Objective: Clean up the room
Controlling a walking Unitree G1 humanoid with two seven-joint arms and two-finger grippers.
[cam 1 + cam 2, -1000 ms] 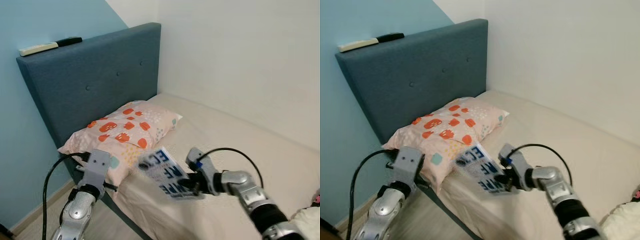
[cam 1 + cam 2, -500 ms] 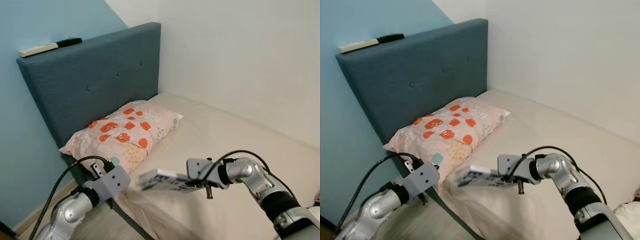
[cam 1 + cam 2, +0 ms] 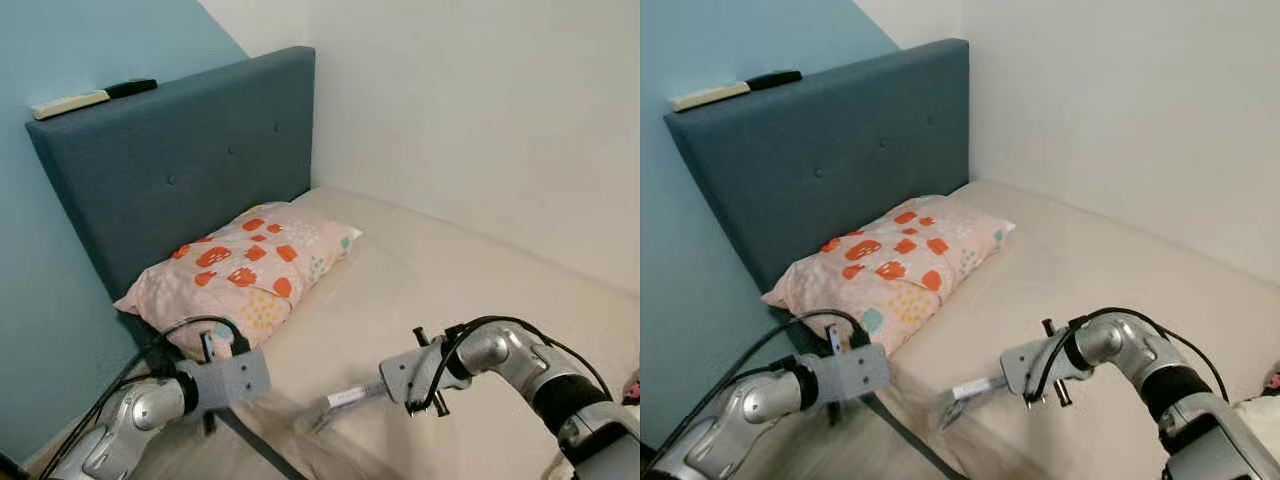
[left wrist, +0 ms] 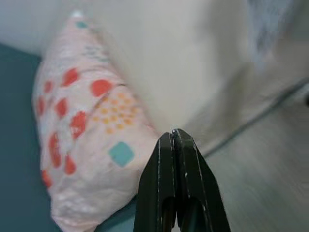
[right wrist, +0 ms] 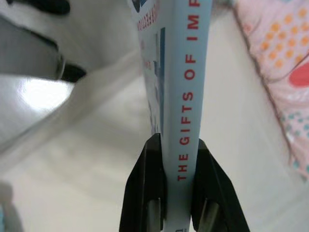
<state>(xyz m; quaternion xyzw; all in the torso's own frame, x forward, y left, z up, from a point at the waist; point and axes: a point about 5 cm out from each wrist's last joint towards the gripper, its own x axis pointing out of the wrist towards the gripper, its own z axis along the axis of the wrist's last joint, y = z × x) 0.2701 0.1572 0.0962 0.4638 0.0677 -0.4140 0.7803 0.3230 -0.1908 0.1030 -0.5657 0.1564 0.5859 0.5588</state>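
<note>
The right gripper [image 5: 178, 193] clamps the spine of a light-blue book [image 5: 181, 87], held edge-on over the near edge of the bed [image 3: 470, 260]; in the head views the book [image 3: 970, 392] is blurred and its cover cannot be read. The left gripper [image 4: 175, 145] has its fingers pressed together, holding nothing, beside the patterned pillow [image 3: 240, 270]. Two remotes [image 3: 90, 95] lie on the headboard [image 3: 170, 170], details too small to tell.
</note>
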